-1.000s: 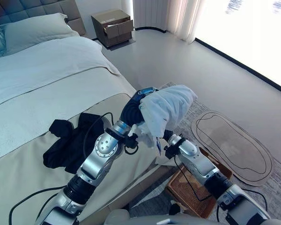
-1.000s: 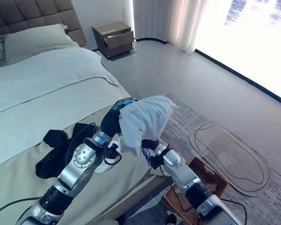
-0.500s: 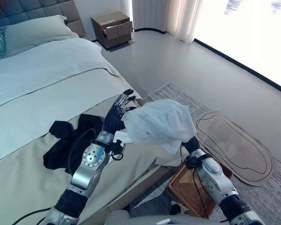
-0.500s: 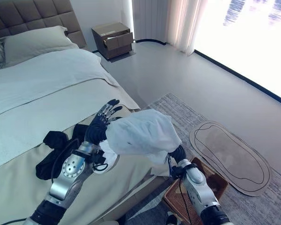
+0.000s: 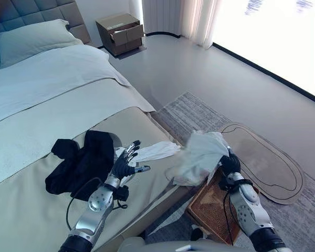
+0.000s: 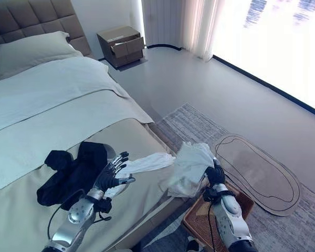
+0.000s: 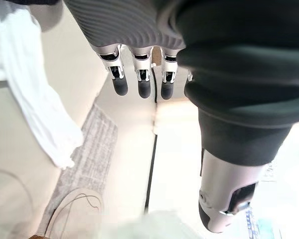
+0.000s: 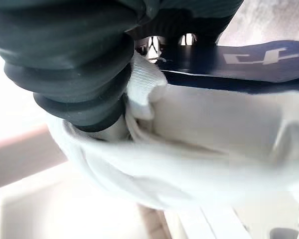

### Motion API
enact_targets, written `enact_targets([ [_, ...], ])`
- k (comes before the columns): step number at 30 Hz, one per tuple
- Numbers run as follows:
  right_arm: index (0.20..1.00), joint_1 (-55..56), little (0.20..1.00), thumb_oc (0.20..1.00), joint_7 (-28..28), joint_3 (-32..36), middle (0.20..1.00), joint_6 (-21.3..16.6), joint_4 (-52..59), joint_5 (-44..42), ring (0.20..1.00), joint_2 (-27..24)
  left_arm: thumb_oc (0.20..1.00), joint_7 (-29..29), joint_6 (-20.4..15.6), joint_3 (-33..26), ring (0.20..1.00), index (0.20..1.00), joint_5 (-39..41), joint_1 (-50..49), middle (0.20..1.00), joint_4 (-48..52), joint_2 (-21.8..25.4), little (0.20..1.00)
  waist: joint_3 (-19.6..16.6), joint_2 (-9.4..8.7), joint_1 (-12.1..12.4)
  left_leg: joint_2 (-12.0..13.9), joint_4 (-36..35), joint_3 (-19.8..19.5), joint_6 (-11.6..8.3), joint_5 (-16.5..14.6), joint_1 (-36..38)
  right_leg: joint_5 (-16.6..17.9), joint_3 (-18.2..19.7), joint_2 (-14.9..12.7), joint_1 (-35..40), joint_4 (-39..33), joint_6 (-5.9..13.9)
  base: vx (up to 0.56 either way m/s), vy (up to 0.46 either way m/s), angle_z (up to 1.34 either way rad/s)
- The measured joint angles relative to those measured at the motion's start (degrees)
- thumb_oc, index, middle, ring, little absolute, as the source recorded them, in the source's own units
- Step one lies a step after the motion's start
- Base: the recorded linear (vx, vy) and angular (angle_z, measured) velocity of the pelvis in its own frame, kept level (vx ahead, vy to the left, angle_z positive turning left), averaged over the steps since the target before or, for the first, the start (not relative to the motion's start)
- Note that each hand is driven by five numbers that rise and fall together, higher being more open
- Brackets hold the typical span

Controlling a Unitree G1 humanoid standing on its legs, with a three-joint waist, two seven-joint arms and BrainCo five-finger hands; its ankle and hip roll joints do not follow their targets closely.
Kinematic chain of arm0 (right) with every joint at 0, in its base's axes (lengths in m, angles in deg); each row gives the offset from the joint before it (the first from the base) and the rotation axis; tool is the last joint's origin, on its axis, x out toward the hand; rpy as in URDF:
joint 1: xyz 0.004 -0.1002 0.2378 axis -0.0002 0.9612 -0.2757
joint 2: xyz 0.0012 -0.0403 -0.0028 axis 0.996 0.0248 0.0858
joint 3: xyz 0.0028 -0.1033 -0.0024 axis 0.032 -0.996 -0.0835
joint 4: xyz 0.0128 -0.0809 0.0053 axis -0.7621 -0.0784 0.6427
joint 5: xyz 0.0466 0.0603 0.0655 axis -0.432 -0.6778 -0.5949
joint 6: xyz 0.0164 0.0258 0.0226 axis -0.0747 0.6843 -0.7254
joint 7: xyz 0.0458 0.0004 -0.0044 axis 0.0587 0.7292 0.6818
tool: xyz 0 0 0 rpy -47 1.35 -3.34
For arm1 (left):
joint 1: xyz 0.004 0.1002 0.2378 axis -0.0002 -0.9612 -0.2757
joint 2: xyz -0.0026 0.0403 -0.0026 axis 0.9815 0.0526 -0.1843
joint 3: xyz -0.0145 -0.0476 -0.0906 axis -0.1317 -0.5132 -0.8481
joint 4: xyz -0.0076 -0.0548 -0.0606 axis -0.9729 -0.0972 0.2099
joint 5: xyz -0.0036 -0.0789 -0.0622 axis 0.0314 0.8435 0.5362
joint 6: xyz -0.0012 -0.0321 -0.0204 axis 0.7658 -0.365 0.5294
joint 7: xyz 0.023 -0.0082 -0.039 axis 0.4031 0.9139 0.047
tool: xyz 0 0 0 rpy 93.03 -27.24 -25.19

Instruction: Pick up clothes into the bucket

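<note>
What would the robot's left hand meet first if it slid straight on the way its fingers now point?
Most likely the white cloth lying on the bed just past the open left hand. Depth is unclear, so the fingers could pass above it.

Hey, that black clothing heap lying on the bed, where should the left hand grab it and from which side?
Probably from above, at the raised bunched fold in the middle of the black clothes. They lie crumpled and spread flat on the bed, so the edges give little to pinch. The left hand is open just beside them, on the side toward the bed's edge, so a short reach across should do.
</note>
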Motion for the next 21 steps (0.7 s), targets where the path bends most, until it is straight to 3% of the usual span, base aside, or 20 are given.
enact_targets([
  [10, 0.2, 0.6, 0.2, 0.2, -2.3, 4.5, 0.2, -2.6, -0.3, -9.2, 0.2, 3.4, 1.0, -0.4, 0.1, 0.0, 1.0, 1.0, 0.0, -0.2, 1.0, -0.1, -0.1, 1.0, -0.1, 0.08, -0.3, 0.0, -0.3, 0.5, 0.0, 0.0, 0.4, 0.0, 0.4, -0.1, 0.0, 0.0, 0.0, 0.0, -0.001, -0.01],
  [21, 0.2, 0.6, 0.2, 0.2, -10.0, 14.0, 0.2, -6.3, -1.6, -7.9, 0.2, 2.7, 1.0, -1.0, 0.1, -2.4, 1.0, 1.0, 0.7, -0.9, 1.0, -0.2, -0.4, 1.0, -0.2, 0.1, -1.7, 0.1, -0.3, 1.8, 0.02, 0.0, 0.4, 0.0, 1.9, 0.0, -0.9, 0.0, 0.0, 0.0, -0.002, -0.06],
])
